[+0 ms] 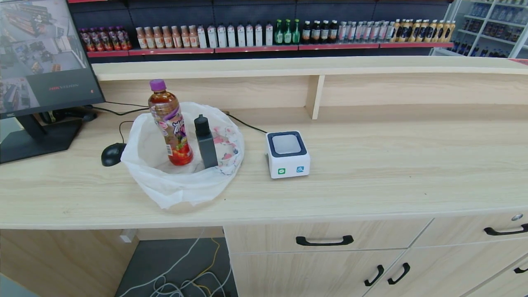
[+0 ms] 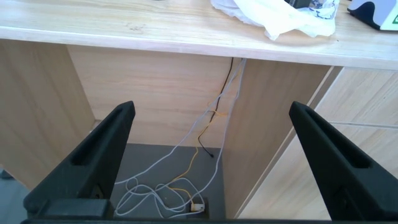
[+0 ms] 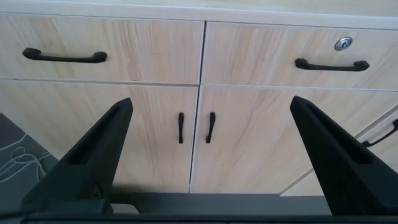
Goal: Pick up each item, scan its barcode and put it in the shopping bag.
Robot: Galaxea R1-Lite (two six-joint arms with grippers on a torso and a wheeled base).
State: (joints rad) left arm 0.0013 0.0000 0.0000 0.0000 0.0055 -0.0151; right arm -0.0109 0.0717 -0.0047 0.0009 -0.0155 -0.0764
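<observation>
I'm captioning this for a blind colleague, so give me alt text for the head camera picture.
An open white shopping bag on a light wooden counter holds an upright purple-capped drink bottle and a dark bottle. A white barcode scanner stands beside it on the robot's right, a black mouse and a monitor on its left.

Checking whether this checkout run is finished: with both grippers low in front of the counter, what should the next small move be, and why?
Probably just hold both arms where they are. The two goods in sight, the purple-capped bottle and the dark bottle, already stand inside the shopping bag beside the scanner, and the left gripper and right gripper are open, holding nothing.
</observation>
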